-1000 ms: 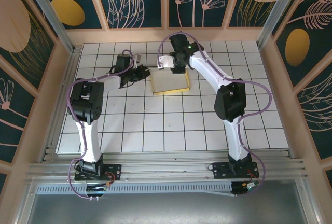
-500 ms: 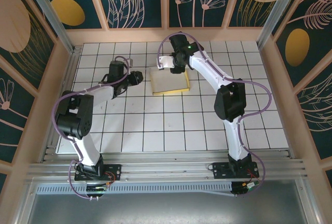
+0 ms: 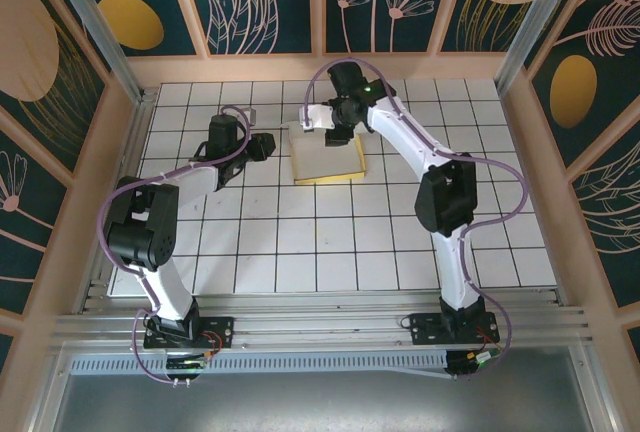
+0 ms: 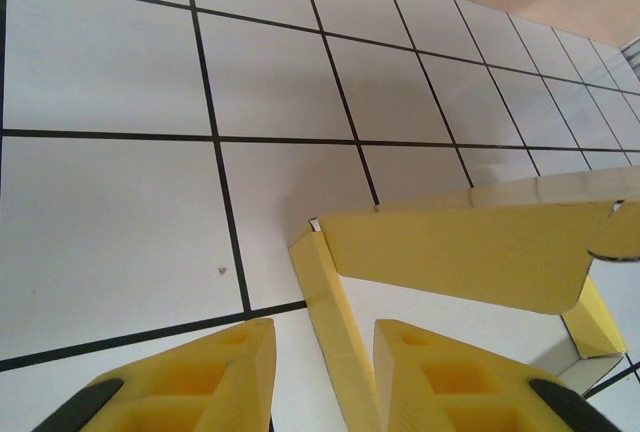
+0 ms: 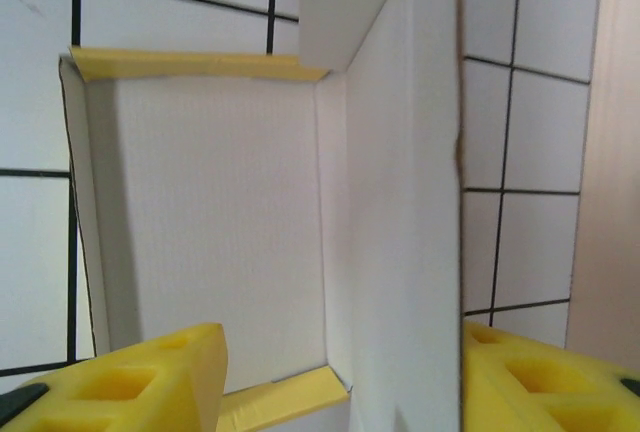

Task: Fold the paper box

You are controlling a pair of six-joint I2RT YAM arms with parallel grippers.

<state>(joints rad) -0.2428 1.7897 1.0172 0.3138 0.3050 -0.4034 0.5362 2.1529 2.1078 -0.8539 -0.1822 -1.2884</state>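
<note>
Yellow outside, white inside, thin card: the paper box (image 3: 325, 160) lies half-formed at the far middle of the tiled table (image 3: 300, 242), base flat and some walls raised. It looks light and stiff only between creases, so it would likely skid on the smooth tiles and dent under a hard pinch. Best hold is probably a flap's free edge close to its crease, with the other arm steadying the base. The right gripper (image 3: 325, 130) hangs over the far edge with fingers wide apart. A raised white wall stands between them, close to the right finger, not clamped. The left gripper (image 3: 265, 144) sits just beside the box's left edge, fingers partly spread, holding nothing; a low yellow side strip (image 4: 325, 292) runs toward the gap. Count: one box, two grippers, two yellow fingers each.
</note>
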